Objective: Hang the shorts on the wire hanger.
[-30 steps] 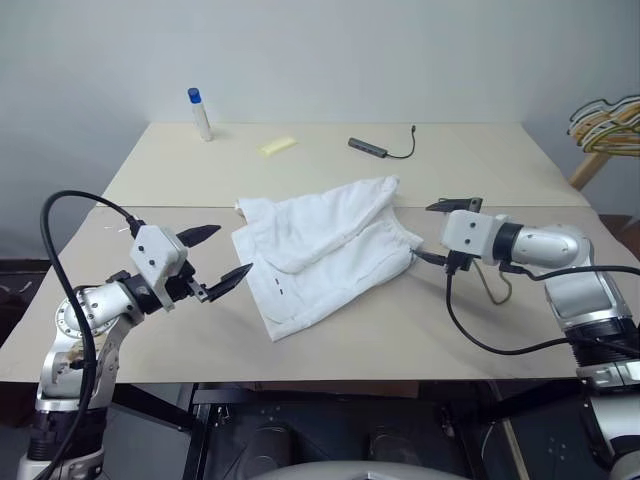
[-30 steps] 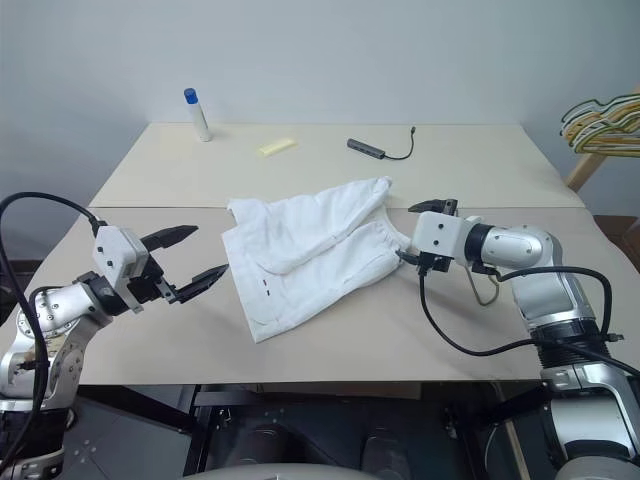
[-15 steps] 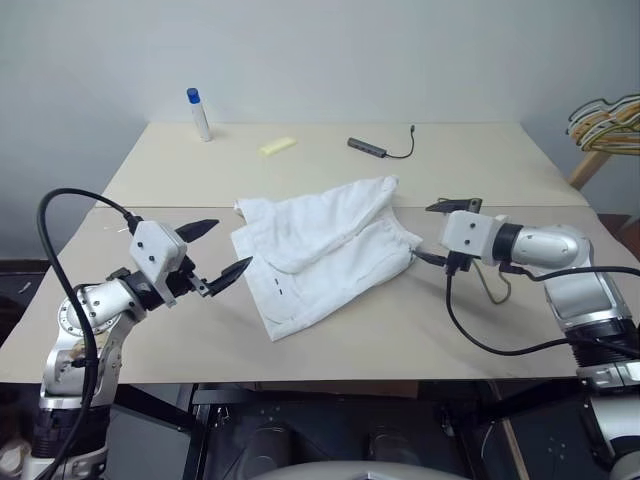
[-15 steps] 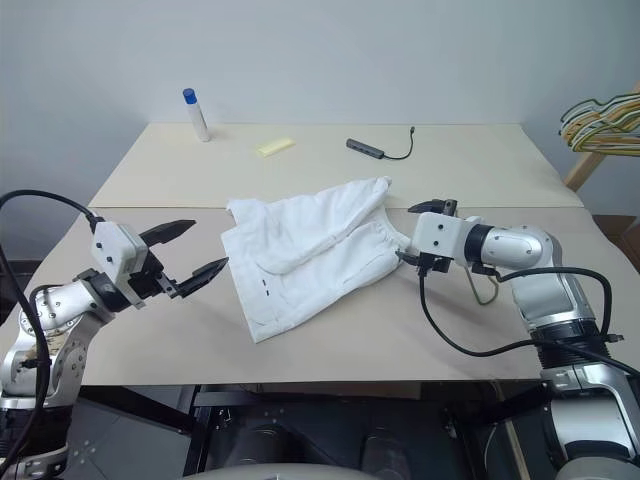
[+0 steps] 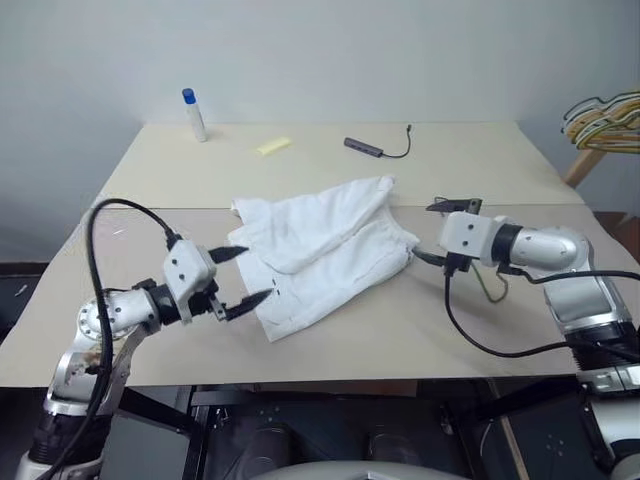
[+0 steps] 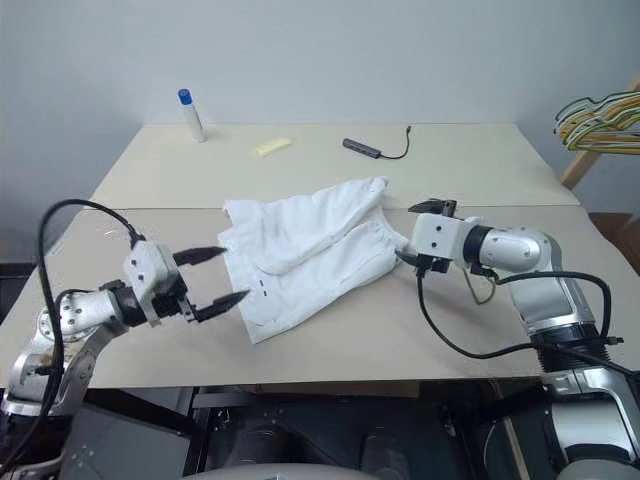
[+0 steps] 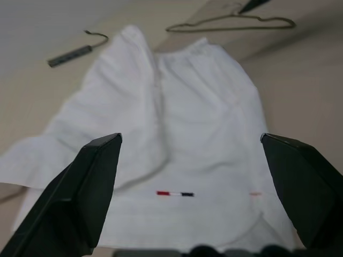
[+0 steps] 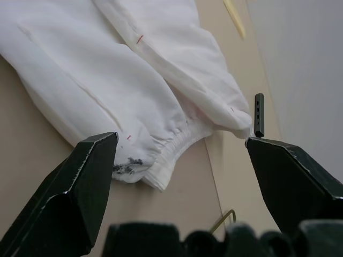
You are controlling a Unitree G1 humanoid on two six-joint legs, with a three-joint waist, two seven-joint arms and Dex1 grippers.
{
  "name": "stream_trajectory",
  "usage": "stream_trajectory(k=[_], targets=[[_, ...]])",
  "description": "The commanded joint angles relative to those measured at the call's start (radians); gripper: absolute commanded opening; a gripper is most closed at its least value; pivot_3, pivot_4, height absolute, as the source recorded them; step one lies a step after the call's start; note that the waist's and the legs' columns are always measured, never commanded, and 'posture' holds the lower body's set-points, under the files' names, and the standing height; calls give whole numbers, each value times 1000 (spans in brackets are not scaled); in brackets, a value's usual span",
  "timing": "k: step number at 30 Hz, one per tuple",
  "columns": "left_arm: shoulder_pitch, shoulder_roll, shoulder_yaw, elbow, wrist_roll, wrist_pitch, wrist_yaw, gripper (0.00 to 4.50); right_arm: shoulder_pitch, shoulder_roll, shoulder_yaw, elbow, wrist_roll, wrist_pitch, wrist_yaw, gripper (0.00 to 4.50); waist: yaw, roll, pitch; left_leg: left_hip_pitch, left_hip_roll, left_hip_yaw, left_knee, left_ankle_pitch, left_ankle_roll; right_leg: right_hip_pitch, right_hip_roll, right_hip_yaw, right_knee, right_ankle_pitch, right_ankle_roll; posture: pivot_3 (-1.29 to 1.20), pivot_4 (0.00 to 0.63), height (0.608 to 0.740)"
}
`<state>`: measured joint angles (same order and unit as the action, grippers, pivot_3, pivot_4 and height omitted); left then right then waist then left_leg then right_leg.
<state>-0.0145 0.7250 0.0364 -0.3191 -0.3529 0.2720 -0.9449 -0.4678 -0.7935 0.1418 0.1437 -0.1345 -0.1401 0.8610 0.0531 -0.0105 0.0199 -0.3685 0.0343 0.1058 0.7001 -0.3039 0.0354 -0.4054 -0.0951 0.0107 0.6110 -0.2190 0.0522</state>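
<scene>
White cloth is lying flat mid-table — the shorts (image 5: 322, 255) are not yet being held or hung. The wire hanger (image 7: 231, 21) is resting beside the waistband. Both the left gripper (image 5: 243, 277) and right gripper (image 5: 441, 232) are being held wide, empty.

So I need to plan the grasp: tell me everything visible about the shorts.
The shorts are white, soft-looking cloth, lying crumpled and slanted on the table, one leg folded over the other. The gathered elastic waistband points toward the right gripper, the hem with small dark marks toward the left gripper. Both grippers are open and hold nothing.
</scene>
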Motion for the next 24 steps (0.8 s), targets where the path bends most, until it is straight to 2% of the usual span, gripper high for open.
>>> stream_trajectory(k=[1, 9, 11, 14, 17, 24], targets=[[-11, 26, -72, -13, 34, 7, -45, 4500, 6, 0, -41, -61, 8, 31, -32, 4449, -4, 0, 0, 0, 0, 0, 0, 0, 0, 0, 0, 0, 0, 0, 0, 86, 0, 740], [-62, 27, -235, 87, 200, 41, -9, 4500, 38, 4, -44, -109, 10, 71, -58, 4449, -17, 0, 0, 0, 0, 0, 0, 0, 0, 0, 0, 0, 0, 0, 0, 67, 0, 740], [-85, 12, -255, 117, 254, 64, 38, 4500, 42, 4, -45, -115, 9, 75, -61, 4449, -17, 0, 0, 0, 0, 0, 0, 0, 0, 0, 0, 0, 0, 0, 0, 65, 0, 740], [-105, -12, -254, 132, 255, 114, 59, 4500, 48, 5, -45, -124, 11, 83, -62, 4449, -16, 0, 0, 0, 0, 0, 0, 0, 0, 0, 0, 0, 1, 0, 0, 66, 0, 740], [-120, -7, -274, 151, 264, 156, 44, 3921, 46, 6, -38, -129, 9, 92, -61, 4500, -17, 0, 0, 1, 0, 0, 0, 0, 0, 0, 0, 0, 1, 0, 0, 67, 0, 740], [-132, 11, -278, 168, 283, 159, 45, 1664, 26, 6, -31, -111, 5, 89, -60, 4500, -17, 0, 0, 2, 0, 0, 0, 0, 0, 1, 1, 0, 2, 0, 0, 73, 0, 740]])
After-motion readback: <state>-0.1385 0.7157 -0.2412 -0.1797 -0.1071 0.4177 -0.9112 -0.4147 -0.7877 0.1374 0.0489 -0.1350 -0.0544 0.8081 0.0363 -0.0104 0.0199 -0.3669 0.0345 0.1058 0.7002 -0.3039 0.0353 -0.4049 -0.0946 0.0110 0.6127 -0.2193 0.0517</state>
